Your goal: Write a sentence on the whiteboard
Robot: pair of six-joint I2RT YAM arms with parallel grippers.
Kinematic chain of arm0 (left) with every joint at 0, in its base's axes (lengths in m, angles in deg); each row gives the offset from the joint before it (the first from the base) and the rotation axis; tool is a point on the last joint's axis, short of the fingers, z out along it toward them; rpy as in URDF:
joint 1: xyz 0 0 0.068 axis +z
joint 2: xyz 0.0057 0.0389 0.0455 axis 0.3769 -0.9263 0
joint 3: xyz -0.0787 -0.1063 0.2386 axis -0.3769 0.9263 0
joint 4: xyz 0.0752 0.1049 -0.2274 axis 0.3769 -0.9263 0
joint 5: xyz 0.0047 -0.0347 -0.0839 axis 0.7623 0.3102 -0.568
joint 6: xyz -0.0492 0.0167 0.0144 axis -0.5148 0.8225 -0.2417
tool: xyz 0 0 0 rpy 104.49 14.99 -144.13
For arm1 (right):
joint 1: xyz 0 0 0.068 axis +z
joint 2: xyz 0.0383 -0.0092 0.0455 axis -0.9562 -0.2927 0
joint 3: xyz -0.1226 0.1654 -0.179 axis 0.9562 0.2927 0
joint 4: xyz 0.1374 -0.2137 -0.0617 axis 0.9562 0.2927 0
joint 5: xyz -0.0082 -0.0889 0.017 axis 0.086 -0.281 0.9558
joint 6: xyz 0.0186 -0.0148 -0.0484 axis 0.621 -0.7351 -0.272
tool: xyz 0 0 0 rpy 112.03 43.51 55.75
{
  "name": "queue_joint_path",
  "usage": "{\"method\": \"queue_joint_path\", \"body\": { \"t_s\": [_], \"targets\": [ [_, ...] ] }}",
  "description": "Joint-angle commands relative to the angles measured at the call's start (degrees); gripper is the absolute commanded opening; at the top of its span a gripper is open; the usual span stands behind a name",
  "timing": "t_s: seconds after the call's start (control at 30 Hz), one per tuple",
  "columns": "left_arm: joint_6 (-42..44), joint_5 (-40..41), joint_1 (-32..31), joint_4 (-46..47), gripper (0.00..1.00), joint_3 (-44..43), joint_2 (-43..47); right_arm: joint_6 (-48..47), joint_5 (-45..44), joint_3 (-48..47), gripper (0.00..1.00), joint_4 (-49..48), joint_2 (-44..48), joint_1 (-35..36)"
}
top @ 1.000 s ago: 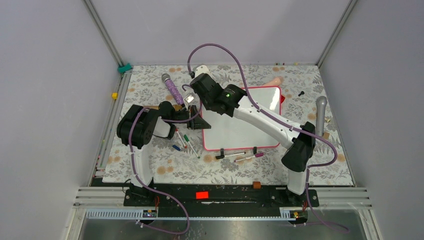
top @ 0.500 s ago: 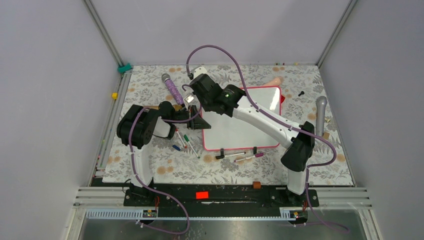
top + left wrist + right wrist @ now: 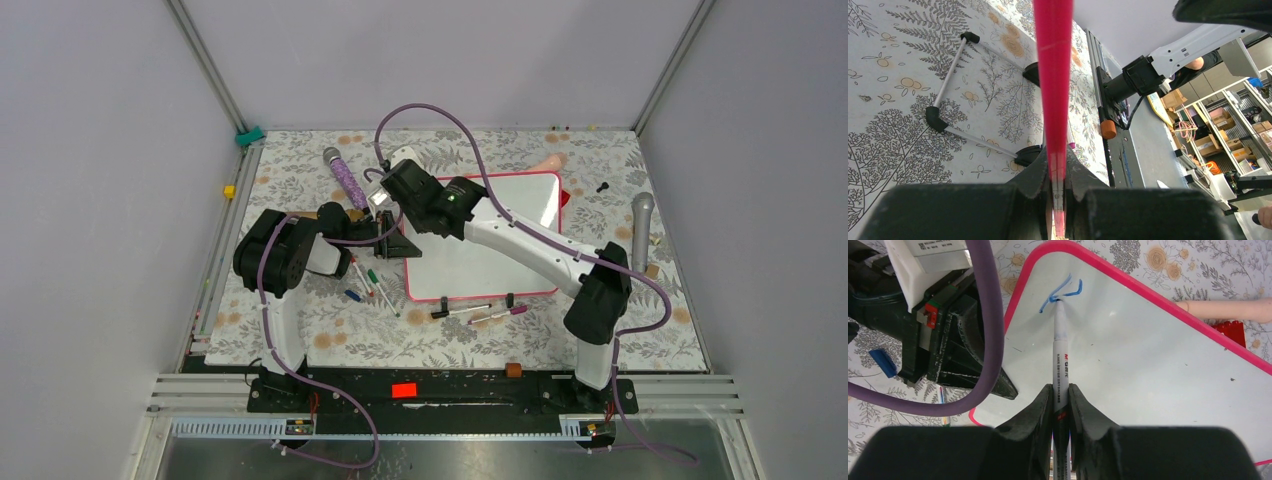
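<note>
The whiteboard (image 3: 470, 270) stands on legs on the flowered table with its pink-red rim showing all round. My left gripper (image 3: 400, 243) is shut on its left edge; in the left wrist view the pink rim (image 3: 1054, 75) runs straight up from between the closed fingers (image 3: 1034, 175). My right gripper (image 3: 1061, 395) is shut on a white marker (image 3: 1060, 355). The marker's tip rests on the whiteboard (image 3: 1148, 365) near its far left corner, at a few blue strokes (image 3: 1068, 290). In the top view the right gripper (image 3: 400, 185) hangs over that corner.
Several loose markers (image 3: 368, 285) lie left of the board, and two more (image 3: 480, 310) by its black clip feet (image 3: 509, 300). A purple microphone (image 3: 345, 178) lies far left, a grey one (image 3: 640, 225) right. A red block (image 3: 1230, 332) and a peach piece (image 3: 548, 162) sit behind the board.
The right gripper with the marker has shifted slightly toward the near side over the board's corner. The left arm and the board have stayed still.
</note>
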Motion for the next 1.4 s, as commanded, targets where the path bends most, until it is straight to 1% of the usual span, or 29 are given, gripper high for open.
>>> {"method": "queue_joint_path", "body": {
  "t_s": [0.0,0.3,0.57,1.03,1.37],
  "targets": [
    [0.23,-5.94,-0.9,4.52,0.0,0.2,1.65,0.51,-3.87,0.49,0.0,0.64,2.56,-0.45],
    [0.37,-6.18,-0.97,4.64,0.0,0.21,1.97,0.51,-3.24,-0.92,0.0,0.64,3.77,-0.49],
    [0.41,-6.21,-1.08,4.57,0.0,0.38,2.09,1.52,0.02,-0.88,0.0,0.56,5.6,-0.45],
    [0.41,-6.46,-1.2,4.62,0.0,0.19,2.14,4.56,5.56,-1.46,0.0,0.66,3.42,-2.2],
    [0.23,-6.52,-1.18,4.55,0.0,-0.06,1.88,5.41,7.97,-1.54,0.0,0.71,2.28,-3.34]
  ]
}}
